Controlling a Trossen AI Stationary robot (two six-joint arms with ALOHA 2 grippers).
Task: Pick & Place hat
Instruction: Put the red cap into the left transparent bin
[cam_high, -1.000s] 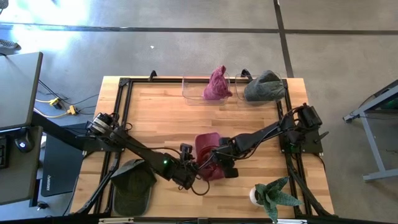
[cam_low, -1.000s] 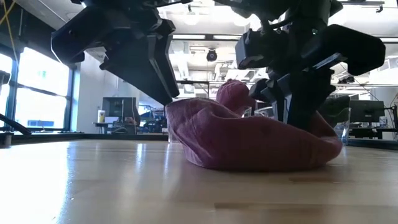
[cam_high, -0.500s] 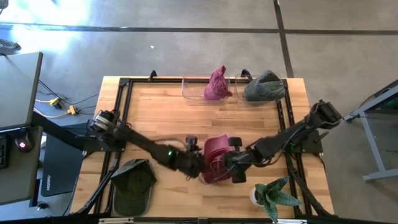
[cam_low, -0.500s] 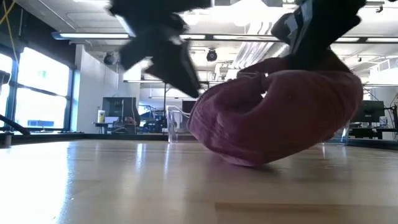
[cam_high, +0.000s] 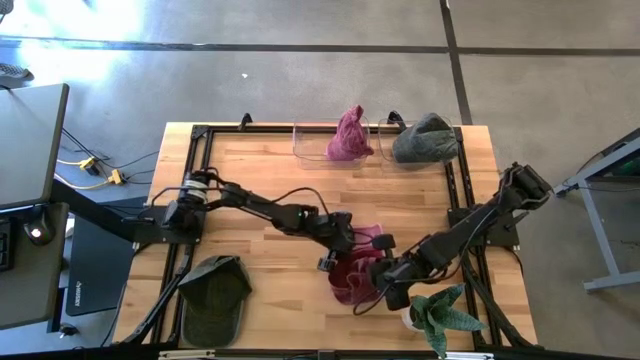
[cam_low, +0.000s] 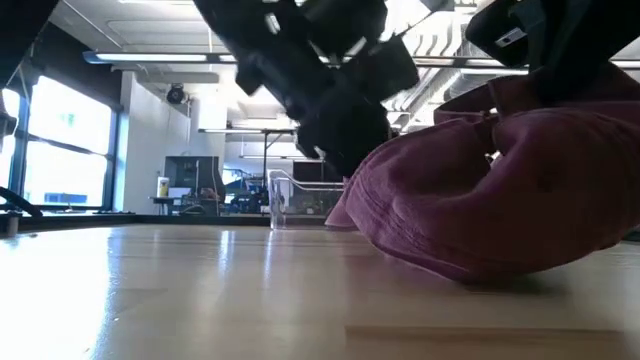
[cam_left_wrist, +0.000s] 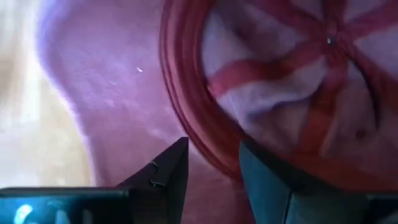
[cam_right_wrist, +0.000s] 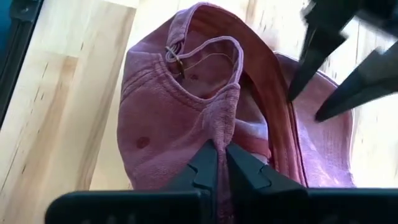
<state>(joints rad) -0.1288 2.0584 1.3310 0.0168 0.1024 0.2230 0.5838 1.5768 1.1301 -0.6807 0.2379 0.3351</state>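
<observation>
Two pincers working one maroon hat (cam_high: 352, 272) at the near middle of the bench (cam_high: 250, 190).

The right pincer (cam_right_wrist: 217, 163) is pinching the hat's fabric; the left pincer (cam_left_wrist: 211, 163) is standing partly open astride its rim. Four hats are lying in view: this one, a second maroon hat (cam_high: 349, 135) and a grey hat (cam_high: 425, 139) in two clear bins at the far edge, and a green cap (cam_high: 213, 296) near left.
</observation>
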